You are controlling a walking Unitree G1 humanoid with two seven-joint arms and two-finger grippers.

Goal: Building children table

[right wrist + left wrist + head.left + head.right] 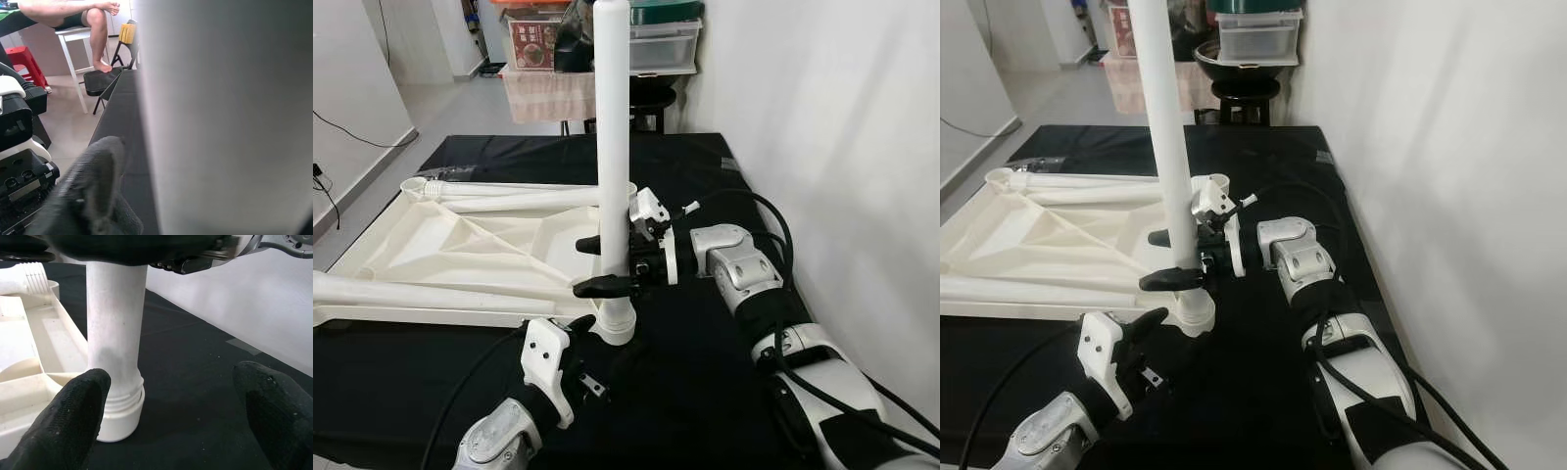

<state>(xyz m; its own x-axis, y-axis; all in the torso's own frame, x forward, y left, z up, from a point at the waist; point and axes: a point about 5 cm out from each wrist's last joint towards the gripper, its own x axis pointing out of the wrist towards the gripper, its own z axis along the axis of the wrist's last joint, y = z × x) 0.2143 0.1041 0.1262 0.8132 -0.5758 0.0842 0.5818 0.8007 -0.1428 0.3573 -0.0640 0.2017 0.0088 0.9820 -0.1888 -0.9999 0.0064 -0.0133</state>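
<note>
A white table leg [613,137] is held upright in the corner socket [616,323] of the upturned white tabletop [440,257], which is laid on a black cloth [705,392], and the right tool [599,266] is clamped on this leg well above the socket. The left tool [171,426] is kept raised near the socket, its fingers [68,421] spread apart and closed on nothing. Three more white legs [499,201] are laid flat across the tabletop

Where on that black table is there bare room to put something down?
Bare black table lies between the two arms, near the front edge, and behind the tabletop at the far end. It is crowded around the upright leg, where the right gripper clamps it.
</note>
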